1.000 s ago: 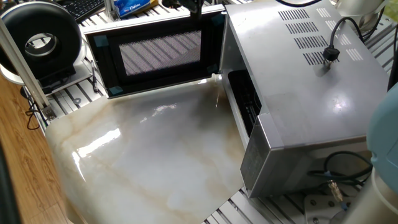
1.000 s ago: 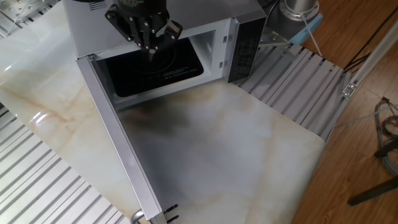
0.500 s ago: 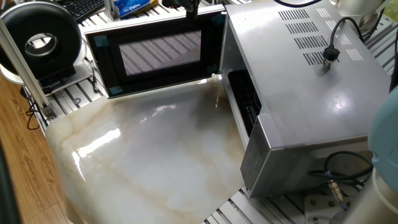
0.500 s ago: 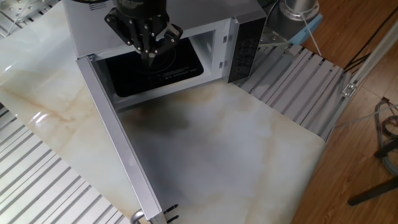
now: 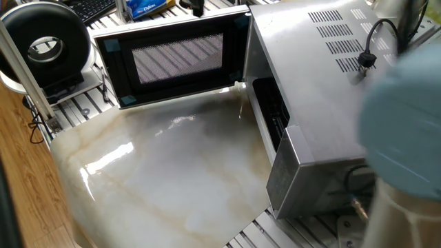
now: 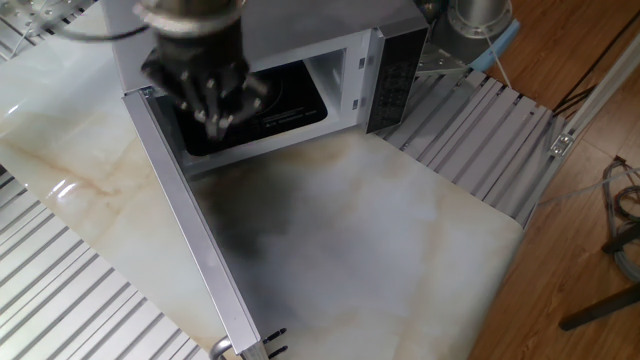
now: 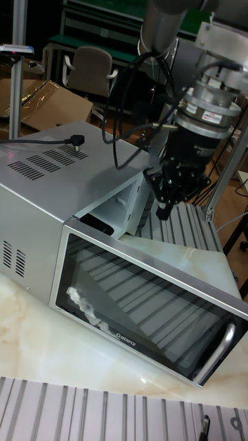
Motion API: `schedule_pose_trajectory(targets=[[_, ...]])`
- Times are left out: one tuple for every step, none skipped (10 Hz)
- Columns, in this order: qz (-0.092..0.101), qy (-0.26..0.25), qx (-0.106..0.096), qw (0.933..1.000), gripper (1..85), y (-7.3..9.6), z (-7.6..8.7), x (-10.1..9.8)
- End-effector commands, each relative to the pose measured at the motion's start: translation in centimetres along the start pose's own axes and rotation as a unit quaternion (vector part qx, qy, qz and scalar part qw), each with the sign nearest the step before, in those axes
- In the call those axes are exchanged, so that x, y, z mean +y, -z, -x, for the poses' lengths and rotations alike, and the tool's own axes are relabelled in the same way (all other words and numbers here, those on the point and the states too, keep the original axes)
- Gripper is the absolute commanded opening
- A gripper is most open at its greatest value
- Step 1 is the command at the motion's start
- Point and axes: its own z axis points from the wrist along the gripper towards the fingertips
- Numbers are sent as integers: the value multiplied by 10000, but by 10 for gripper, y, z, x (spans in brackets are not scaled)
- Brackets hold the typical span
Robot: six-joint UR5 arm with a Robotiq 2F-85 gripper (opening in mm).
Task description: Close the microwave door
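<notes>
One motion-blurred gripper (image 6: pixel 215 118), jaws unreadable.

Robotics lab or workshop, not home kitchen. Microwave (image 7: pixel 48 207) sitting on marble-look sheet (image 5: pixel 165 172) lying over slotted aluminium rail tabletop (image 6: pixel 70 300). Industrial arm (image 7: pixel 165 27) with cable bundles hanging above. Green metal shelving (image 7: pixel 103 27), office chair (image 7: pixel 89 72) and cardboard boxes (image 7: pixel 31 103) standing in background. Keyboard (image 5: pixel 93 8) and round black-and-white device (image 5: pixel 45 45) lying at bench edge. Wood-look floor (image 6: pixel 590 230) showing below, loose cables (image 6: pixel 625 230) trailing on it.
</notes>
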Motion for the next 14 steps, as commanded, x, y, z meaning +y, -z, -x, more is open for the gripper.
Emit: schedule_pose_trajectory(targets=[[-7,133,83,9999,10,-9,35,2],[-9,149,59,9999,10,-13,41,3],[-13,164,28,9999,10,-19,47,3],[-56,188,5,9998,10,-23,52,0],[-92,213,-21,9997,10,-26,56,-2],[-90,212,3,9997,10,-25,57,-2],[-57,150,63,9999,10,-20,52,2],[14,63,157,9999,10,-13,42,8],[-5,-22,237,9997,10,-12,38,7],[-4,-129,202,9997,10,-12,40,8],[72,-336,82,9994,10,-13,46,12],[55,-435,-10,9990,10,-13,51,11],[53,-505,-115,9986,10,-13,56,10],[91,-500,-216,9985,10,-12,62,12]])
